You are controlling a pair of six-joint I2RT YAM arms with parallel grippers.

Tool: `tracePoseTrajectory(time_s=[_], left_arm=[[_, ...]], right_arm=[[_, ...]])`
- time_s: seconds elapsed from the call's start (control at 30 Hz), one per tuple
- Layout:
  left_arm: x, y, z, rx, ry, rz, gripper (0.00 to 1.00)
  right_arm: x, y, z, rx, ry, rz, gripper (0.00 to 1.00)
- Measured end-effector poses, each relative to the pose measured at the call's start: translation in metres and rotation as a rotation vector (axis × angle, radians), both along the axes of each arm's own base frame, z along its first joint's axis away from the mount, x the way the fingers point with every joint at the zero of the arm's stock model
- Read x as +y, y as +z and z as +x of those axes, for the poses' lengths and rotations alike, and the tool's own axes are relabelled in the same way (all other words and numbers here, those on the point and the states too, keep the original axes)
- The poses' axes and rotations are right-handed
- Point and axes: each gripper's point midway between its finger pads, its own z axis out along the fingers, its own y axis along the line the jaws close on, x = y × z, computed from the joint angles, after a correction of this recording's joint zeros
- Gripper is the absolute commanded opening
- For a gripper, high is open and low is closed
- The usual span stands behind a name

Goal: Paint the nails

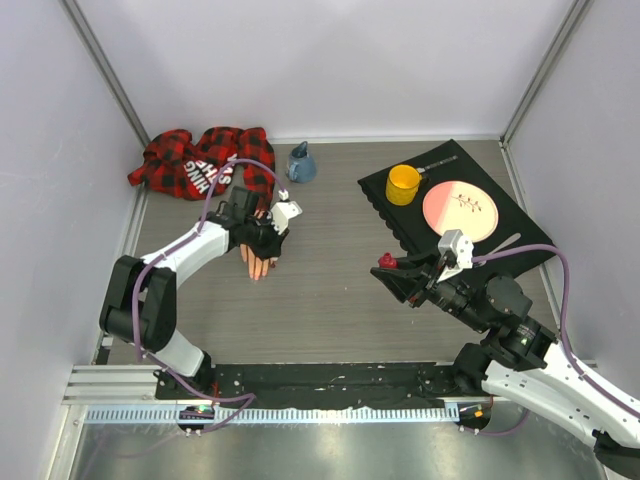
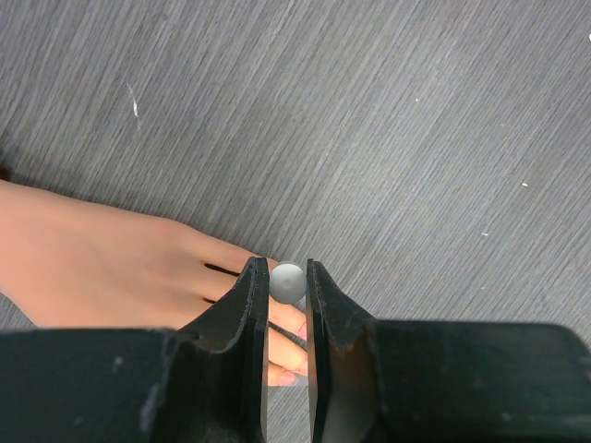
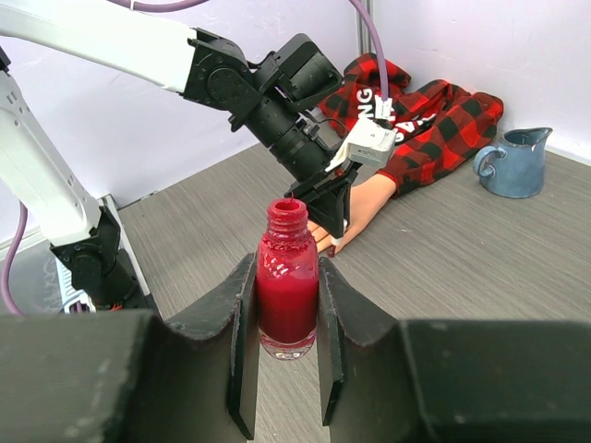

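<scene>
Top external view: the peach mannequin hand in a red-and-black plaid sleeve lies flat on the grey wood-grain worktop, left of centre, its nails pointing toward the arm bases. The left gripper hangs directly over the fingers; the left wrist view shows its 2 jaws clamped on a small round white cap just above a fingertip. The right gripper, well apart to the right, has its jaws closed on an open glass bottle of red polish. Beyond it a yellow cup and a pink plate sit on a black mat.
</scene>
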Motion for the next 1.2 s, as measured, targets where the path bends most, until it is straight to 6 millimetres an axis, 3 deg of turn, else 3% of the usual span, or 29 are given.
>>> tracePoseTrajectory(time_s=[1.2], left_arm=[[-0.0026, 0.0019, 0.0009, -0.011, 0.001, 0.022, 0.0]], right_arm=[[0.0022, -0.002, 0.0007, 0.005, 0.005, -0.006, 0.01]])
